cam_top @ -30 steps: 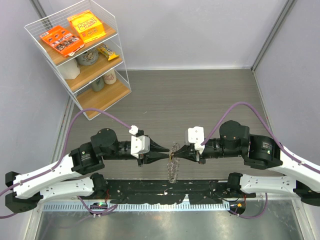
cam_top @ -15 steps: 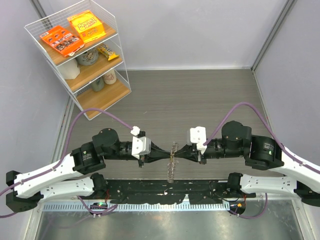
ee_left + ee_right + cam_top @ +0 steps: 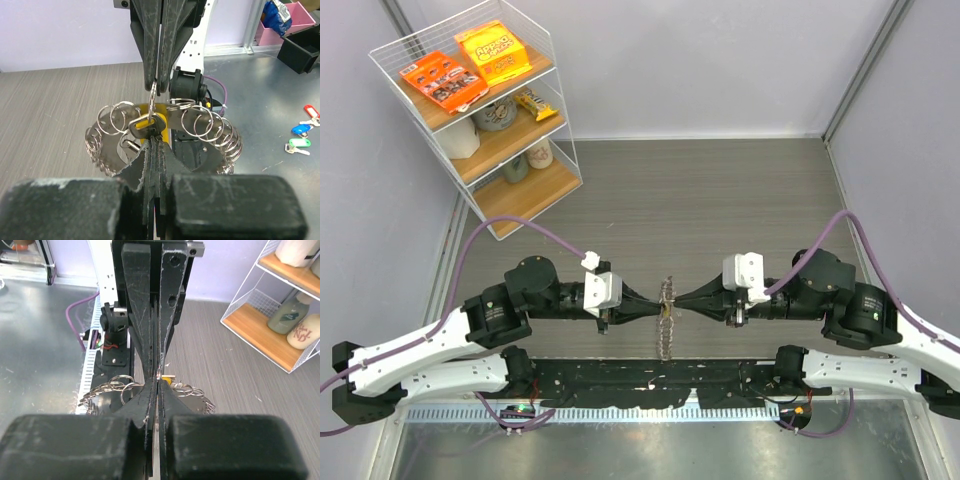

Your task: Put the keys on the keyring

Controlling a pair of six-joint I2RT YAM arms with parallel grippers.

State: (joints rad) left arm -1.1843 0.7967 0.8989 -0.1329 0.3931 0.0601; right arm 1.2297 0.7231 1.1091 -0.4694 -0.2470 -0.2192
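The keyring (image 3: 666, 335), a flat grey disc with silvery rings round its rim, hangs between my two gripper tips above the table's near edge. My left gripper (image 3: 659, 309) is shut on the yellow-headed key (image 3: 148, 123), whose head sits against the disc. My right gripper (image 3: 676, 305) is shut on one thin loop of the keyring (image 3: 152, 93). In the right wrist view its fingertips (image 3: 159, 385) meet the left fingers, with the rings (image 3: 114, 385) draped on both sides and a bit of yellow key (image 3: 168, 380) behind. A silver piece (image 3: 130, 146) beside the yellow key may be the second key.
A wire rack (image 3: 480, 110) with snack boxes, jars and wooden shelves stands at the back left. A black rail (image 3: 650, 385) runs along the near edge. Coloured key tags (image 3: 304, 131), a pink bin (image 3: 290, 20) and a black bin (image 3: 302, 47) lie on the metal surface.
The right arm has drawn back to the right while its fingertips stay at the keyring. The left gripper has barely moved. The hanging keyring looks narrower and straighter.
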